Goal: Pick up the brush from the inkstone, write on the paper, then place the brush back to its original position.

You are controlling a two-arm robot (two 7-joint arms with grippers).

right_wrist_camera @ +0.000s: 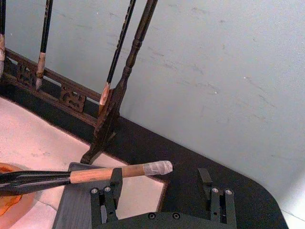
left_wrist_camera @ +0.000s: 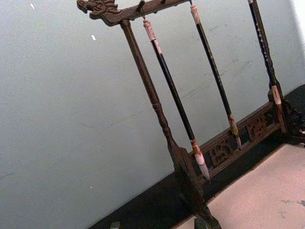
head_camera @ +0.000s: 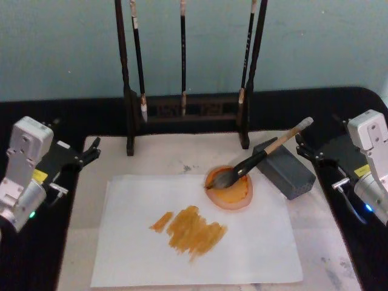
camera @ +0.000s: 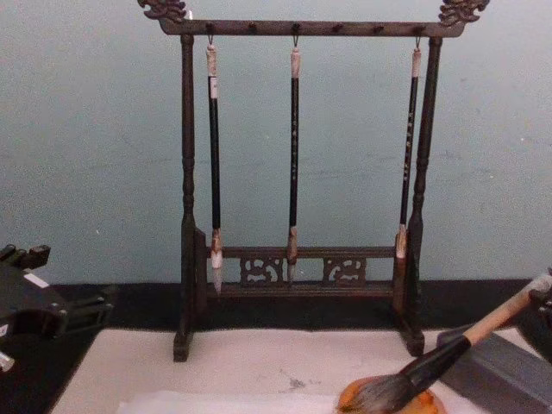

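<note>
**Brush lying on the inkstone; both grippers released and clear**

The right gripper has its jaws spread with nothing between them. Its fingers stand just short of the handle's whitish end cap, and whether one of them touches it cannot be told. In the head view this gripper sits over the black table at the robot's right, beside the dark grey block.

The left gripper is likewise released and empty. It sits at the left edge of the cream mat, well apart from the task's things.

The brush lies free of both grippers. Its long axis runs on a diagonal. The grey bristles point toward the robot and to its left, and they rest in the inkstone. The tan handle rises away to the right and rear, crossing the top of the grey block. The end cap is the highest and farthest point. The chest view confirms the tilt, with the bristles low in the dish and the handle climbing to the right.

The inkstone sits on the far right part of the paper. The paper lies flat on the mat and bears a patch of orange-brown strokes near its middle. Behind the mat stands a dark wooden rack with three thin brushes hanging upright, tips down.
</note>
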